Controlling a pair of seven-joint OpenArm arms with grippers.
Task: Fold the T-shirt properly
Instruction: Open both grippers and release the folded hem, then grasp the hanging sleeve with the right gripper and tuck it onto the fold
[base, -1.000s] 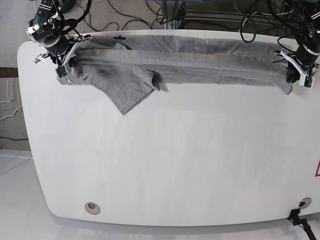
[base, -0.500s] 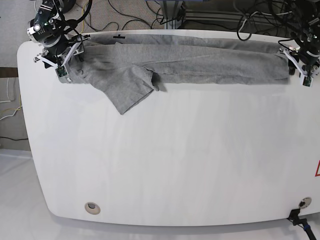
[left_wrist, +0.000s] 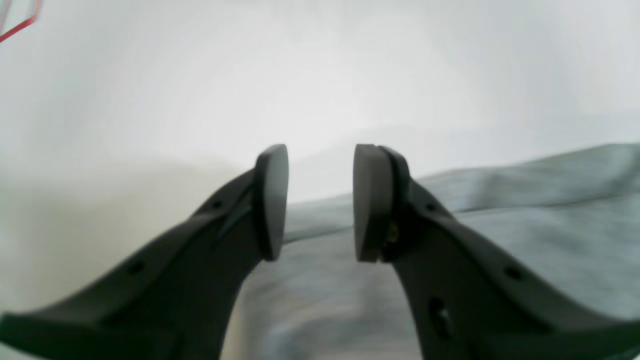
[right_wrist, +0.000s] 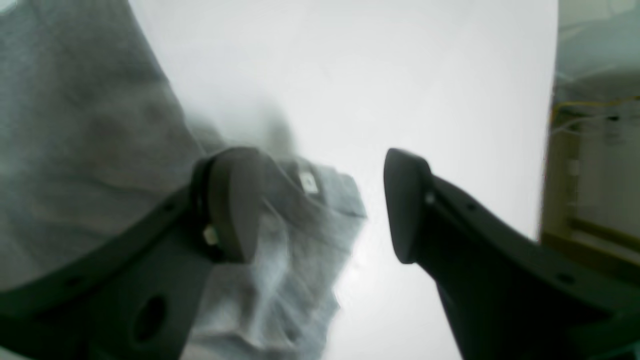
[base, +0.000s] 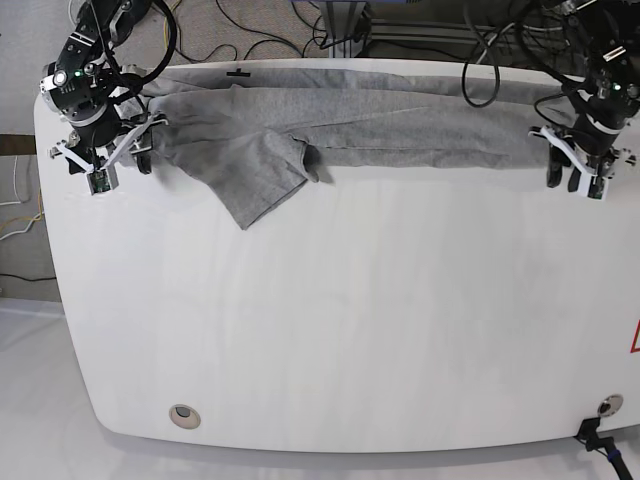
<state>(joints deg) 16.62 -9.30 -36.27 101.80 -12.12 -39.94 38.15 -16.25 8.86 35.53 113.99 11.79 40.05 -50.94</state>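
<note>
- Both claws have let go of the T-shirt (base: 340, 125) and drawn back toward the table's (base: 330, 320) near side.
- Left claw (base: 578, 178): jaws parted, empty.
- Right claw (base: 108, 168): jaws wide, empty.
- T-shirt lies folded along the far edge.

Parted fingers (left_wrist: 272, 200) above grey T-shirt (left_wrist: 525, 220)

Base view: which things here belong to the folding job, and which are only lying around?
Belong to the job:
- grey T-shirt, lying in a long band along the table's far edge
- left gripper, open, off the cloth
- right gripper, open

Only lying around:
- white table
- black cables on the floor behind
- round hole near the front edge
</note>
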